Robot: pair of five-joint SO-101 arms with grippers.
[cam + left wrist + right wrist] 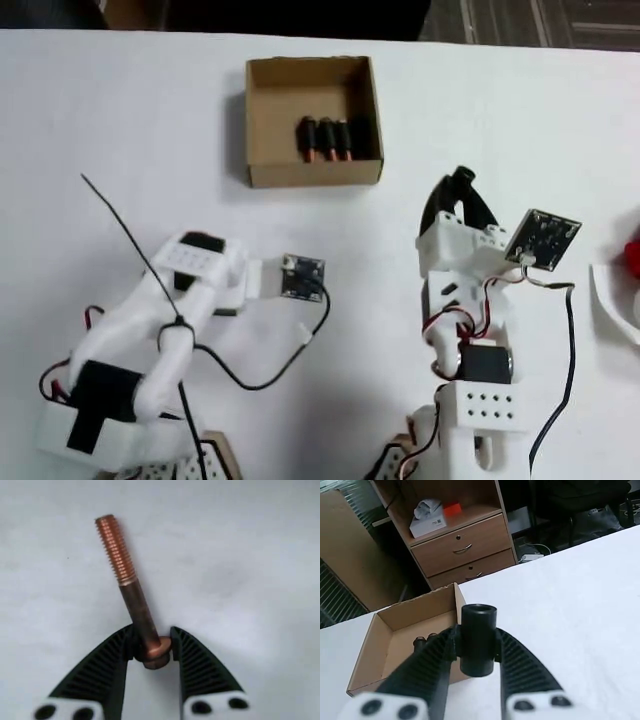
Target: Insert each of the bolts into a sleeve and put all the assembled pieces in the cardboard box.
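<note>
Our left gripper (152, 636) is closed on the bolt (131, 587). It pinches the bolt at the head, so the shank and threaded end stick out free past the fingertips over the table (250, 555). We cannot tell whether the bolt rests on the table or hangs just above it. We judge the bolt stiff, smooth and fairly light. A hold this far back leaves its whole length free to enter a bore, but the round head could pivot between the ribbed pads, so the tip may wander when it meets resistance.

Our right gripper (476, 639) is clamped round the sleeve (478, 630) at mid-height, with the open bore facing the wrist camera. We take the sleeve for a rigid, slick cylinder, and the mid-body grip looks sound and keeps both ends clear. Beyond it stands the box (385, 630), with several assembled pieces (325, 140) lying side by side inside.

In the high view the left arm (190, 275) sits folded low, wrist down. It is well apart from the right arm (465, 260), which is stretched toward the box.
</note>
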